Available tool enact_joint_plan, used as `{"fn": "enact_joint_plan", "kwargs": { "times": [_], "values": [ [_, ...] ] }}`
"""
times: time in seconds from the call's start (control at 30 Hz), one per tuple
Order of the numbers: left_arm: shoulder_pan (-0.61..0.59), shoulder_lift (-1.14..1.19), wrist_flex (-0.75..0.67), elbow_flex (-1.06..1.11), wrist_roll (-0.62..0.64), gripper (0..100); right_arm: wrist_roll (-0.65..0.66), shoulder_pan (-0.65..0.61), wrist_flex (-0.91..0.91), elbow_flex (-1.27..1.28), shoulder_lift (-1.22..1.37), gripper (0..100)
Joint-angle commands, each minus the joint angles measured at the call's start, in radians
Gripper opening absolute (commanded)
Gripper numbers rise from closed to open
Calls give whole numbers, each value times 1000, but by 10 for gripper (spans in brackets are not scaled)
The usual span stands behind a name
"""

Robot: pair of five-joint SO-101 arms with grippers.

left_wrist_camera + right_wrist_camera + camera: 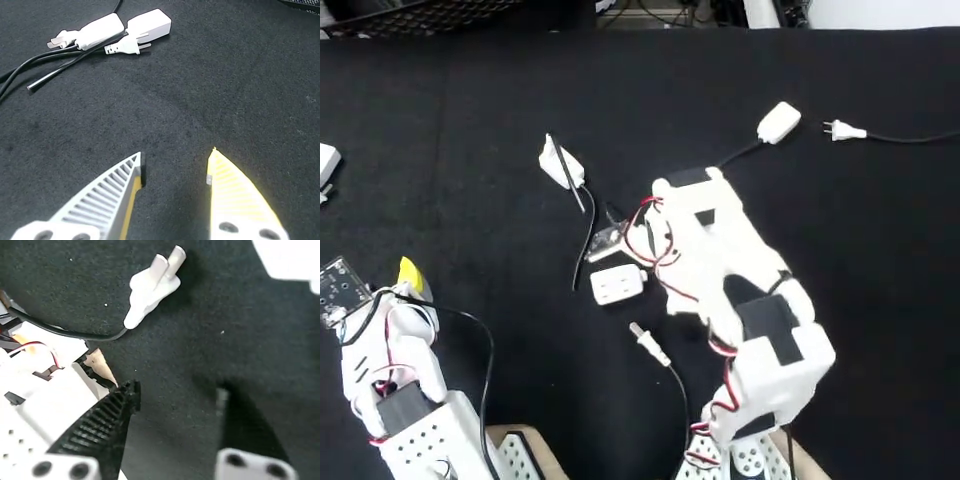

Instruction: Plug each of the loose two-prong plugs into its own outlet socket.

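**Both pincers spread and empty, plugs lying loose**

On the black table [470,90], the right arm [740,290] lies across the middle. The right gripper [176,389] has its jaws apart, and a white plug [150,287] lies just ahead, prongs pointing away. The left gripper [176,152], near the front-left corner, is less widely spread and holds nothing.

A socket block [617,285] sits mid-table beside the right arm. A second socket [779,122] and a far plug [843,130] lie toward the far-right corner, and a front plug [648,343] lies nearer the front edge.

The blocks look light and unanchored, so pressing a plug in could simply slide one away. The arm's red wires [642,232] might also snag a cord.

The left wrist view lays out a third socket [150,24], a small plug [125,47] just beside it and a larger plug [92,31]. The high view gives merely a white sliver [325,160] at the left edge.
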Motion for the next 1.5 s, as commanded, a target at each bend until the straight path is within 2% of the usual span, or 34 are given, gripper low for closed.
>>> {"fn": "enact_joint_plan", "kwargs": {
  "times": [0.0,0.17,0.47,0.7,0.77,1.1,1.33,1.4,1.47],
  "values": [
    [-7,-5,5,13,0,223,-5,-55,-17,51,-64,289],
    [-7,-5,5,13,0,223,115,-143,-55,160,-120,230],
    [-13,-5,8,13,0,223,84,-255,-64,162,-228,223],
    [-7,-6,32,13,-3,223,78,-270,-190,163,-229,224],
    [-7,-6,32,13,-3,223,23,-270,-206,163,-229,223],
    [-8,-6,32,13,-3,223,-459,-304,-236,185,-231,219],
    [-8,-6,32,13,0,223,-687,-427,-196,245,-237,219],
    [-7,-6,32,13,0,223,-767,-437,-209,251,-234,218],
    [-7,-6,32,13,0,223,-792,-431,-227,252,-237,218]
  ]
}}
